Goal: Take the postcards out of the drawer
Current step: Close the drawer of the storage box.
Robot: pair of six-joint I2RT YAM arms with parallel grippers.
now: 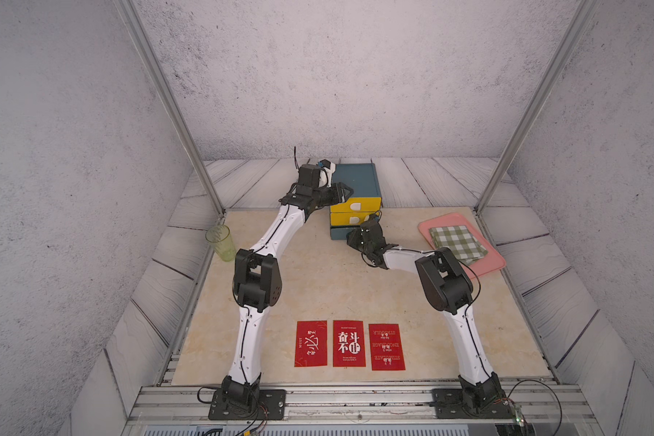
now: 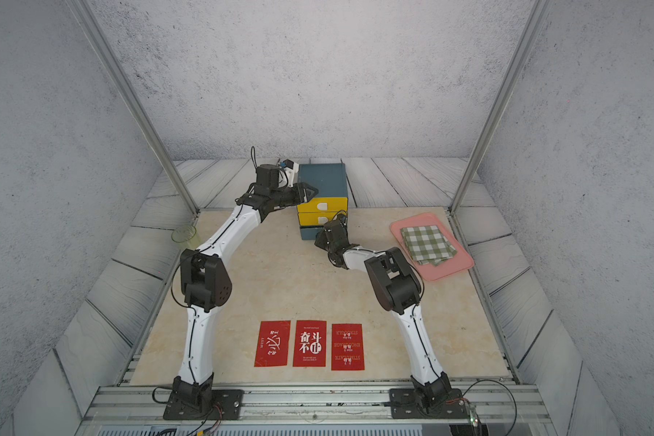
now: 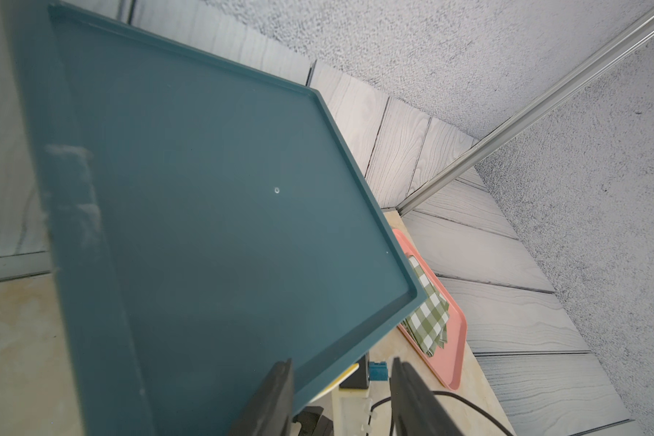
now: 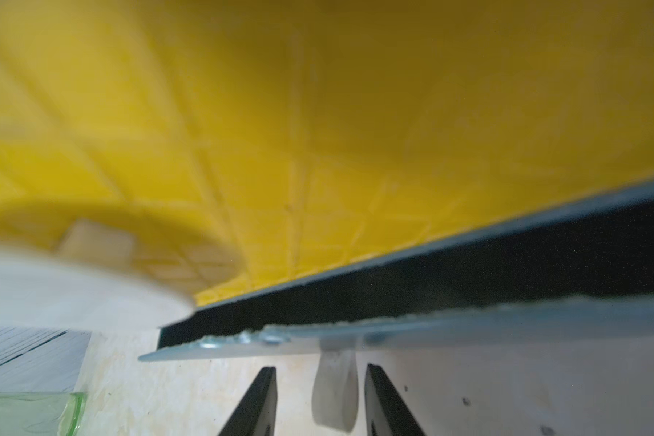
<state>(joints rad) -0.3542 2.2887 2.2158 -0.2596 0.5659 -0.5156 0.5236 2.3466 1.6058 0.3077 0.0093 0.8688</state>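
1. The right gripper (image 4: 318,367) stands open around the white handle tab (image 4: 335,392). One finger is on each side with a sliver of gap at both, so nothing is clamped yet.
2. That tab juts toward 6 o'clock from the bottom drawer (image 1: 341,233) of the blue cabinet (image 1: 355,179). I judge the drawer slides along the 12–6 line.
3. The left gripper (image 3: 341,360) is open too and straddles the near corner of the cabinet's top. One finger is over the top and the other is past its edge, which looks like a brace.
4. The postcards (image 1: 349,344) are out of the drawer. The three red cards lie side by side on the counter (image 1: 318,279), at 6 o'clock from both grippers and well apart from them. They sit between the arm bases with their long axes running 12–6.
5. Removal looks done, so the next move probably turns on the tab rather than the cards.
6. Only the right wrist view shows the gaps beside the tab; in both top views the wrist hides them. Only the top views show the postcards. No view shows inside the drawer or how far out it stands.
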